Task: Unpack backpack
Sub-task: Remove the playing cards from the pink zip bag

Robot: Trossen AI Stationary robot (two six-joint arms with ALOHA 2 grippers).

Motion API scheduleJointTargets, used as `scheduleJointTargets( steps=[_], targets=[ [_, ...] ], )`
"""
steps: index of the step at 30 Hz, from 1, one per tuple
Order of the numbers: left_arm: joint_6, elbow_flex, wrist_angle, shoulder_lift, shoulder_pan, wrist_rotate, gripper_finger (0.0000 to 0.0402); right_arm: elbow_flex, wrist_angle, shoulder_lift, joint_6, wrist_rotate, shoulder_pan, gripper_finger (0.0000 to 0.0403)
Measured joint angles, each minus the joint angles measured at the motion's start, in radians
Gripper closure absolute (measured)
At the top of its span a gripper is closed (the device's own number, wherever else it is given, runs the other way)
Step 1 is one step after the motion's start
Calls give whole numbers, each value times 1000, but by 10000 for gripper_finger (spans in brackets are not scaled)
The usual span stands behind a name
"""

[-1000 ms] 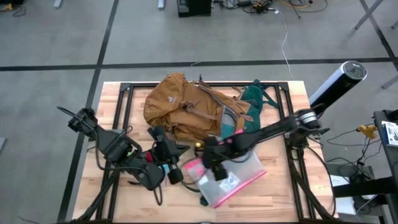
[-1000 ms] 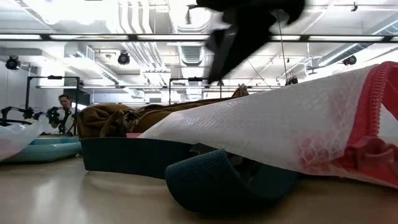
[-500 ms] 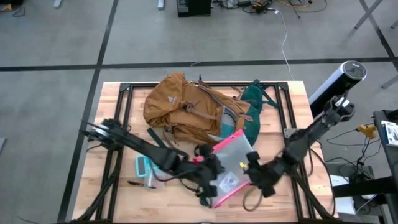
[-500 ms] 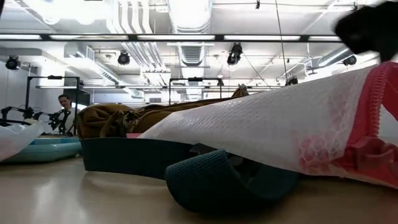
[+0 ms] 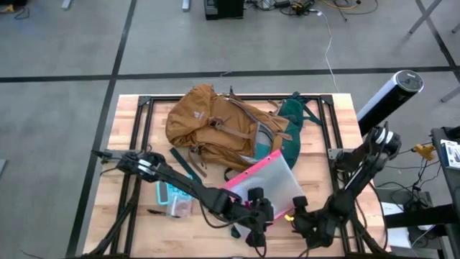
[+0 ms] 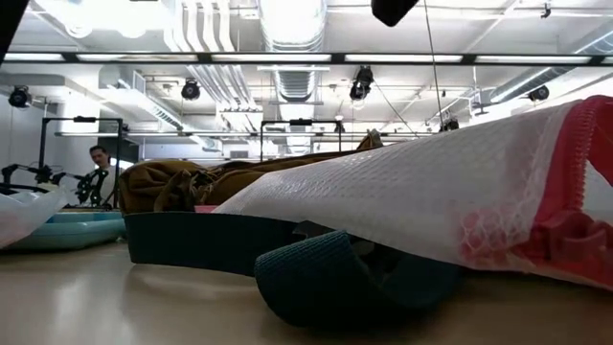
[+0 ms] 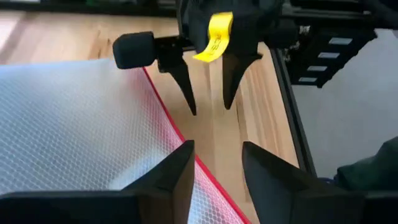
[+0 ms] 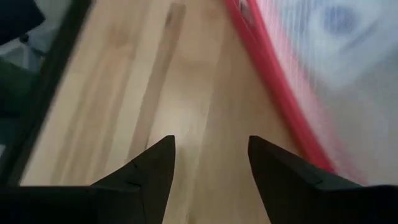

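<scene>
Unpacking in progress: backpack point(image 5: 215, 122) lies at the worktop's point(image 5: 316, 162) far side; I hover both grippers, left point(image 5: 260, 224) and right point(image 5: 296, 219), jaws parted and empty, facing across the unloaded pink-edged pouch's point(image 5: 269, 188) near corner.

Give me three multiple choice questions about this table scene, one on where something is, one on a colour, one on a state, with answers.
1. Where is the backpack?
A. far half of the table
B. on the floor
C. held in the air

2. What colour edges the clear pouch?
A. blue
B. pink
C. black

3. How do the left tool's fingers stand?
A. clamped on the backpack
B. apart, holding nothing
C. shut on a pen

Answers: 1 A, the high view shows it lying at the table's far side. 2 B, a pink border runs along it. 3 B, the left wrist view shows a bare gap between them.
</scene>
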Motion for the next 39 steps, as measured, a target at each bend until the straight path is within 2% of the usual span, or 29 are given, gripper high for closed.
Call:
scheduleJointTargets(
  steps=[6, 12, 15, 18, 24, 28, 34, 39],
  targets=[
    [-75, 17, -70, 18, -14, 25, 255, 5, 21, 66, 75, 134, -20, 239],
    [-164, 15, -157, 8, -36, 40, 245, 36, 27, 31, 32, 385, -37, 256],
    [-223, 7, -137, 12, -42, 40, 239, 55, 29, 21, -18, 479, -59, 264],
    [-290, 0, -134, 13, -42, 39, 231, 72, 34, 17, -59, 487, -87, 272],
    [-368, -1, -130, 13, -40, -52, 214, 82, 46, 18, -93, 484, -119, 289],
    [-461, -18, -104, 20, -34, -64, 201, 82, 49, 18, -94, 484, -131, 298],
    [-558, -68, 17, 20, -24, -66, 178, 82, 54, 20, -94, 484, -148, 302],
    [-711, -151, 9, 20, -10, -134, 173, 82, 67, 19, -95, 485, -153, 293]
  ],
)
